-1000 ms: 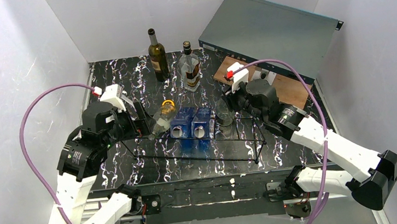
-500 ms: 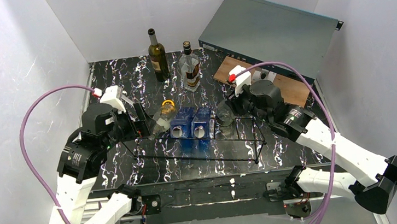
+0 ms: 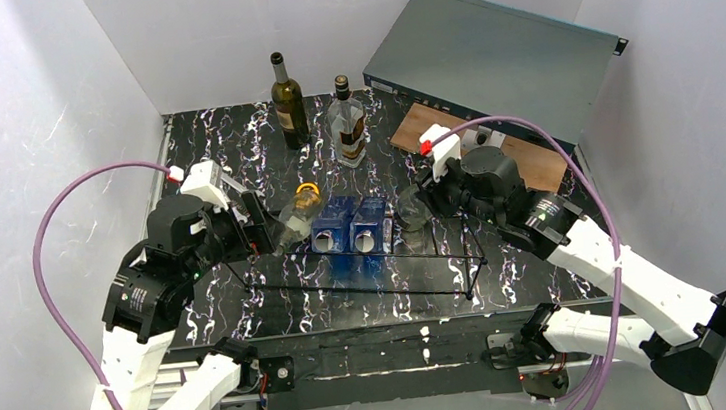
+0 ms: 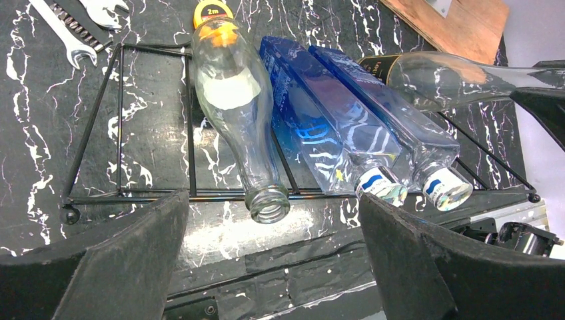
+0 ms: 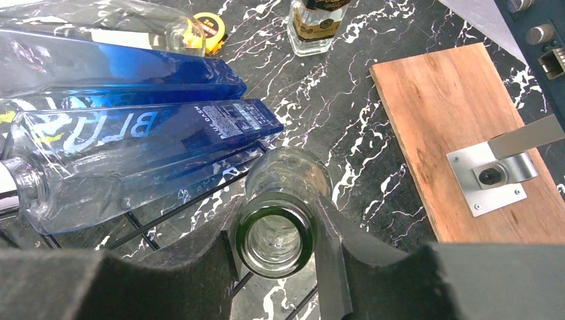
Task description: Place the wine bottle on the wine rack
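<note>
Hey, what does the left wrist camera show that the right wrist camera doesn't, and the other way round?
Only the left wrist view: the wrenches on the table, and the open mouth of the clear bottle lying on the wine rack.
Only the right wrist view: the right gripper closed around the wine bottle at its neck, a metal latch, and a standing bottle's base.
Both: the blue bottles, the yellow tape measure, the wooden board.

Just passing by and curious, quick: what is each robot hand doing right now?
Left gripper: open, holding nothing.
Right gripper: closed on the neck of the clear bottle.
</note>
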Action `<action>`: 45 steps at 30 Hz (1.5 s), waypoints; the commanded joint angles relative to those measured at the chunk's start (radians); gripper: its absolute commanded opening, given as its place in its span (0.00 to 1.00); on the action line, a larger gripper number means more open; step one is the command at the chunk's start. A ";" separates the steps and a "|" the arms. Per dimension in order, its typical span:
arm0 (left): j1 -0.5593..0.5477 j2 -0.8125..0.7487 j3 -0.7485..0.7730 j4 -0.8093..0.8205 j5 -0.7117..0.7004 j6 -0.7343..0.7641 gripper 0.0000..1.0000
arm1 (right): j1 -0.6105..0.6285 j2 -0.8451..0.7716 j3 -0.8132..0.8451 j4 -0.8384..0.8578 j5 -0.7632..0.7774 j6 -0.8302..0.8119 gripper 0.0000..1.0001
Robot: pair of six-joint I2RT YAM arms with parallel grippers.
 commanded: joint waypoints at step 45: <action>-0.003 0.018 -0.021 -0.004 0.042 -0.010 0.98 | 0.046 -0.033 -0.123 -0.118 -0.454 0.175 0.71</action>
